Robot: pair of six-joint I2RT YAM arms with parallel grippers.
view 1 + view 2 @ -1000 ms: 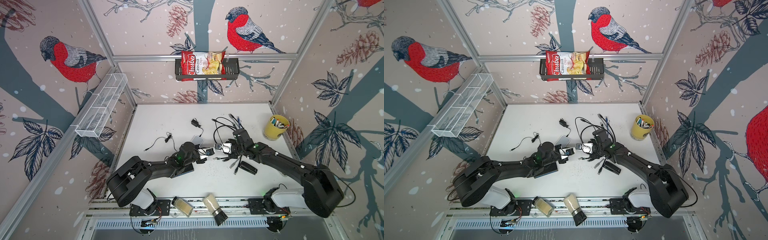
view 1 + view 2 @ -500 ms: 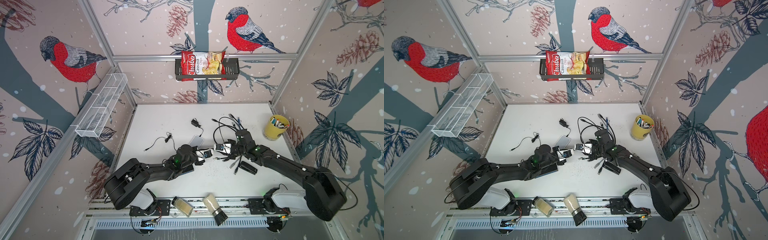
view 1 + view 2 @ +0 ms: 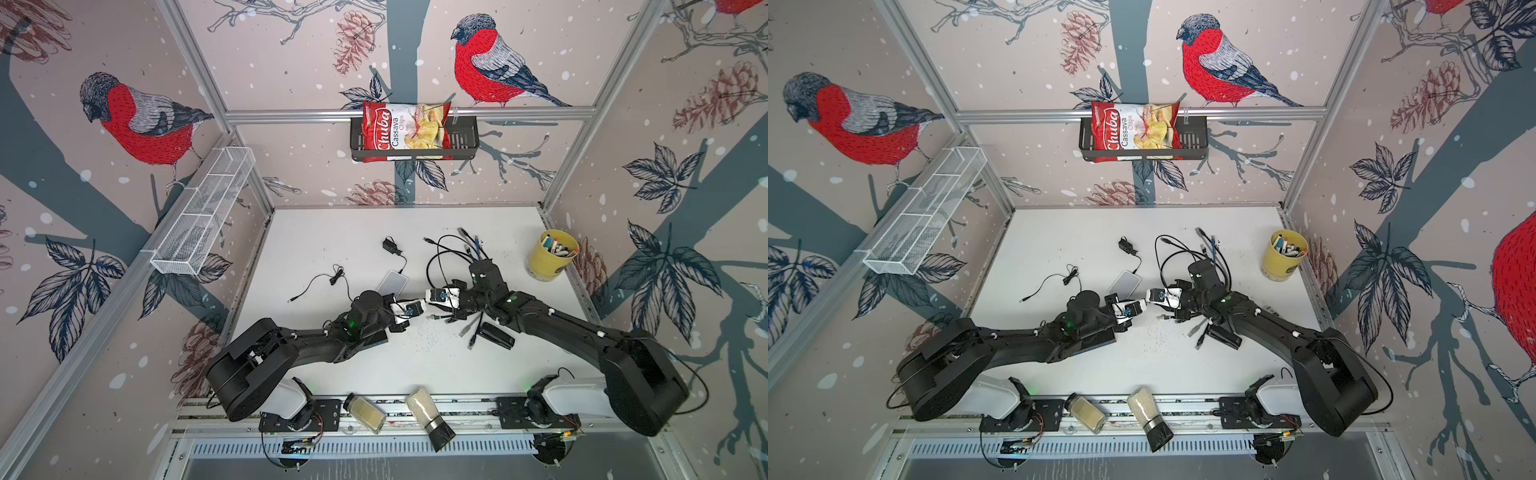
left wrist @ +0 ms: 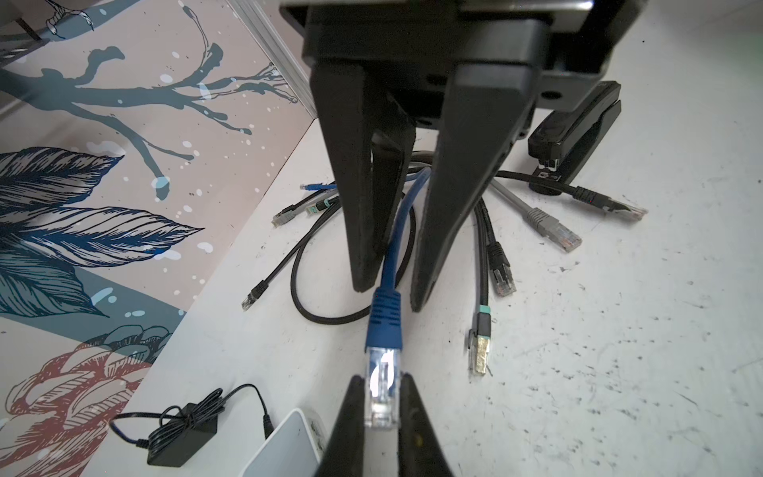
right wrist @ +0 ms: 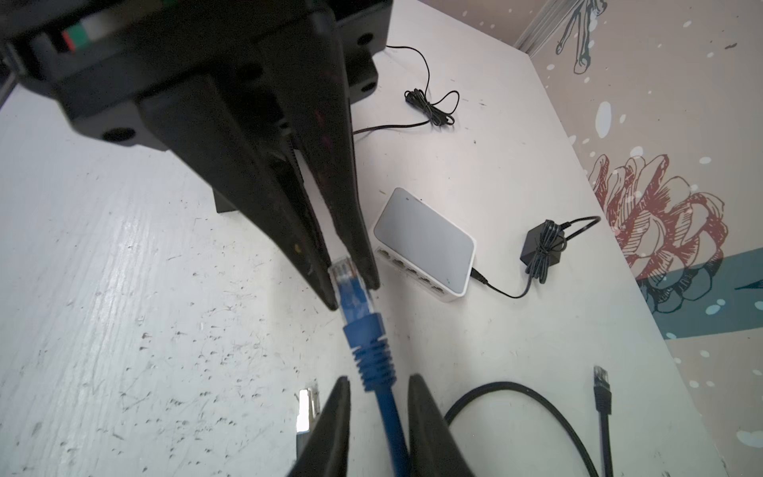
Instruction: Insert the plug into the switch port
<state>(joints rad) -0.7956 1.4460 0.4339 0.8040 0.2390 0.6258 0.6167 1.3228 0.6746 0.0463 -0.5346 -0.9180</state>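
1. Plug (image 5: 344, 270) is clamped between the left gripper (image 4: 380, 378) jaws. In both top views its clear tip points to about 8 o'clock and its boot trails toward 2.
2. Right gripper (image 5: 377, 382) jaws stand apart, straddling the blue cable (image 4: 392, 231) just behind the boot.
3. Switch (image 3: 392, 284) rests on the surface (image 5: 124, 247) at 11 o'clock from the left jaws. The left arm is nearer, and the plug likely needs turning to meet the ports (image 5: 413, 272).
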